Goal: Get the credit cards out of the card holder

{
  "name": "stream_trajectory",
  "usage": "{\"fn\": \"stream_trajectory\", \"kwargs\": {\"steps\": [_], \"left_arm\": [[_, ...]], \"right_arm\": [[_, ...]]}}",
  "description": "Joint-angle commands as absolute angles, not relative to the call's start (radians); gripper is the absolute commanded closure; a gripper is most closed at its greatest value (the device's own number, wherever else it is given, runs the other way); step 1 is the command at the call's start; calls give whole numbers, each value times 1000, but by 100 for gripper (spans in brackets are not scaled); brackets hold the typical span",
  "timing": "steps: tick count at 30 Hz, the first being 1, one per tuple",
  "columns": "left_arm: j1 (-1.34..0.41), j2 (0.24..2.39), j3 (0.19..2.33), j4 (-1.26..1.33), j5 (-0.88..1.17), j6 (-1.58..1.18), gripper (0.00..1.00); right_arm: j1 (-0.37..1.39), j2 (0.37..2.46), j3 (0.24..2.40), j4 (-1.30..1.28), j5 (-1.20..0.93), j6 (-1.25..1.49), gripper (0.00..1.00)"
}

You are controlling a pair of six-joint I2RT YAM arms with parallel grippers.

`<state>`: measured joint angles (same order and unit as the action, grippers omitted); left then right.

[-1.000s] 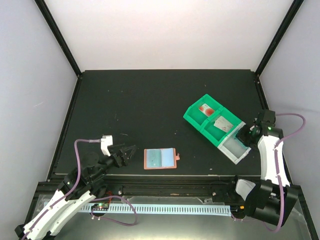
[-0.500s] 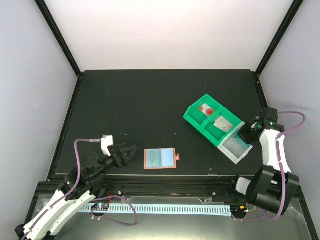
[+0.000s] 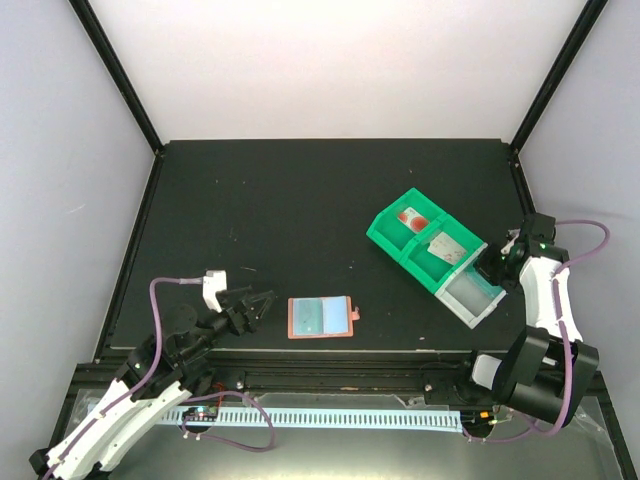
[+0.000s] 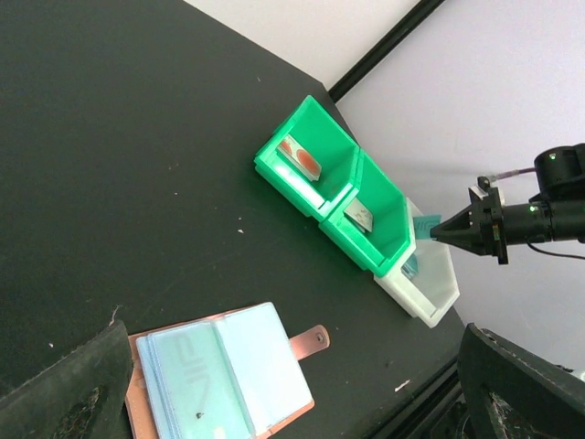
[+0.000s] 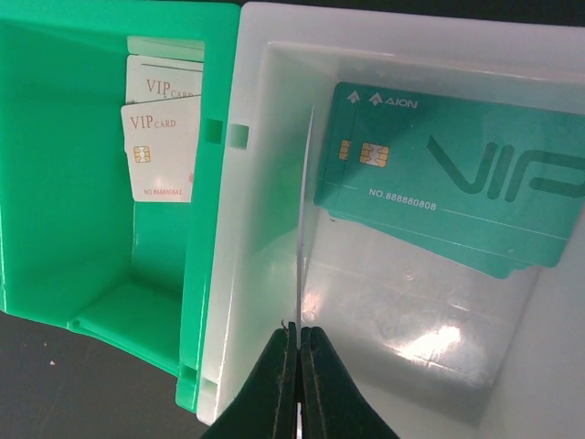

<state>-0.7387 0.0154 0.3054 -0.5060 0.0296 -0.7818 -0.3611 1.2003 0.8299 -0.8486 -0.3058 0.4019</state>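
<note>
Black table (image 3: 300,200): holder (image 3: 320,317) lies open at lower centre with the left claw (image 3: 258,302) spread wide beside it, likely to steady it, while the right claw (image 5: 299,331) pinches a card (image 5: 304,201) edge-on over the white bin (image 5: 251,274) at right, apparently to drop it.

Bright even light, sharp, faint glare

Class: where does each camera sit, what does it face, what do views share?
Top external: above, behind the bases, looking down on the table; both arms show.
Left wrist: low, facing card holder and green bin; own open fingers at corners.
Right wrist: over the bin's white compartment; shut fingers pinch an edge-on card.
All share the bin.
</note>
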Motion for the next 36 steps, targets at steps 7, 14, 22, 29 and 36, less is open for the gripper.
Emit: {"fn": "stream_trajectory", "kwargs": {"steps": [7, 14, 22, 29, 36], "left_arm": [[-732, 34, 327, -485, 19, -760, 1], [-732, 60, 332, -481, 34, -754, 1], [-732, 66, 334, -485, 51, -752, 1], [-732, 59, 341, -502, 41, -762, 1], [-732, 60, 358, -510, 39, -759, 1]], "right_arm": [[-368, 1216, 867, -834, -283, 405, 99], [-368, 1229, 870, -834, -240, 390, 99], [-368, 1256, 904, -815, -200, 404, 98], [-368, 1288, 913, -804, -167, 411, 98], [-368, 1309, 899, -787, -137, 444, 95]]}}
